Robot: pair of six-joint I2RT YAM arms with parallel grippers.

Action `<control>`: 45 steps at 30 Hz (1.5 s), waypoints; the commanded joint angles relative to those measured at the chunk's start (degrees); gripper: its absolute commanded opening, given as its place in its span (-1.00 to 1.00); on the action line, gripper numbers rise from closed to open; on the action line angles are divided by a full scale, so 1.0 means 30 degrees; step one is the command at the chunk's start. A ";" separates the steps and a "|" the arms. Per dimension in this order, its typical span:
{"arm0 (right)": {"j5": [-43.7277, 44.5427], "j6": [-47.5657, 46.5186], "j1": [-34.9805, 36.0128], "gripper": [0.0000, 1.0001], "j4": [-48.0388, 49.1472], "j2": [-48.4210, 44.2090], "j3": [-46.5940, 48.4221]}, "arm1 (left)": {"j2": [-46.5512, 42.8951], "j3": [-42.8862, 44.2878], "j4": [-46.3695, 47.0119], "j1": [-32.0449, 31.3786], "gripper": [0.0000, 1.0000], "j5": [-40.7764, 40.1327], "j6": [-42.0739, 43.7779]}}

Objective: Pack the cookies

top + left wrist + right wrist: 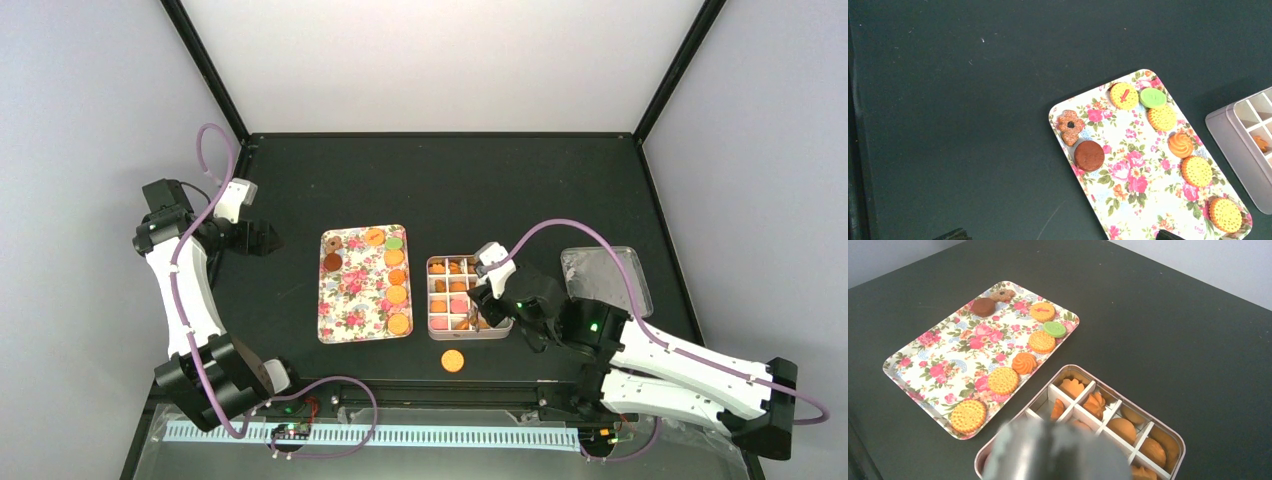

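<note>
Right jaws on tongs [1058, 452] (left wide)

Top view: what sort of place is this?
Likely a robot test booth: black table walled by plain white panels, two robot arms bolted at its edge, cookies staged on a flowered tray.

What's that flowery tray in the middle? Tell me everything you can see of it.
The tray is a rectangle with rounded corners and a low raised rim, cream with pink roses and green leaves. It lies flat on the black table, left of the divided tin and apart from it. Eight cookies rest on it: two brownish at one corner, six along one long side.
</note>
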 commanded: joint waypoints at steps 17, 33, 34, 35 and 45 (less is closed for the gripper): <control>-0.2874 -0.2203 -0.0554 -0.27 0.3620 0.4556 0.5372 | 0.0086 0.0409 -0.0624 -0.0102 0.97 0.0126 0.0478; -0.4947 -0.2600 -0.0579 -0.21 0.8350 1.5844 1.0433 | -0.0004 0.0416 -0.1281 -0.0100 0.97 -0.0555 0.1191; -0.4743 -0.2605 -0.0594 -0.21 0.8566 1.6126 1.0427 | -0.0030 0.0441 -0.1294 -0.0118 0.97 -0.0581 0.1218; -0.4491 -0.2613 -0.0607 -0.20 0.8717 1.6443 1.0430 | -0.0041 0.0440 -0.1343 -0.0102 0.98 -0.0566 0.1246; -0.4231 -0.2715 -0.0850 -0.20 0.9042 1.7913 0.9872 | -0.0118 0.0545 -0.1446 -0.0123 0.98 -0.0583 0.1407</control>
